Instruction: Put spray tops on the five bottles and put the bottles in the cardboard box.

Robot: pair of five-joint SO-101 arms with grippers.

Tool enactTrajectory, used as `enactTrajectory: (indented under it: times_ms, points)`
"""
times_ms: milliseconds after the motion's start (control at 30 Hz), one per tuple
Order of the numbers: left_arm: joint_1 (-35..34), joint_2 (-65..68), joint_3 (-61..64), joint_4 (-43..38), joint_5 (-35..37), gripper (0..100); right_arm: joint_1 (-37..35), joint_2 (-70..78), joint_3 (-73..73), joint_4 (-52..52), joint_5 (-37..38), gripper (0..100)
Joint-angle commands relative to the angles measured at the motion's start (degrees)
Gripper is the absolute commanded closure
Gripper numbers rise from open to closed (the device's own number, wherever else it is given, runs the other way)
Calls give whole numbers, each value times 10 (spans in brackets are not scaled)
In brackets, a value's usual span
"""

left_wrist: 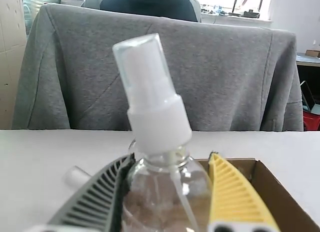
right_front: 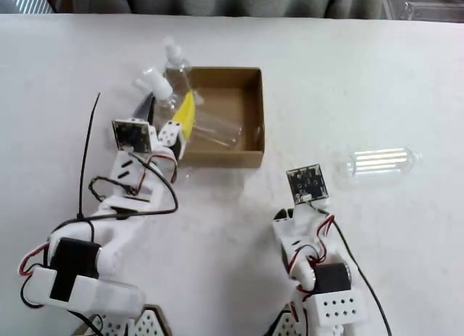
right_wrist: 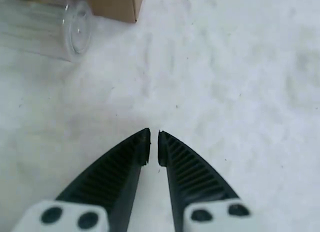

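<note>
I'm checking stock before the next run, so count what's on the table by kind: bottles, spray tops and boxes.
Clear bottles: 5 made out: one in the left pincer, one lying in the cardboard box, one beside the box, one in front of it, one alone on the table.
White spray tops: 2, one on the held bottle, one beside it.
Cardboard box: 1.
Total: 8.

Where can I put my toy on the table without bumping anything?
The table is bare right of the box, up to the lying bottle, and behind that bottle. The far left is bare too. It is crowded at the box's left side, where the left gripper holds a capped bottle.
</note>
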State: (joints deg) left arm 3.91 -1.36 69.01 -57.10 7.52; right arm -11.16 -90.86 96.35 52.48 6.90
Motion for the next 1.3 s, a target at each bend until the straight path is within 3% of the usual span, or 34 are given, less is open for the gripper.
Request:
enactTrajectory:
  times_ms: [0,367,667,800,1267]
  points:
    - [-4,-7,-3,-15,-4,979,3,-7,8,0,0,984]
    - [-1,-94,38,-11,1,979,3,-7,8,0,1,984]
    - [-5,-200,42,42,2,979,3,-7,8,0,1,984]
    - [-5,-294,42,147,3,979,4,-7,8,0,1,984]
    - [-27,-695,41,624,3,979,7,-7,8,0,1,984]
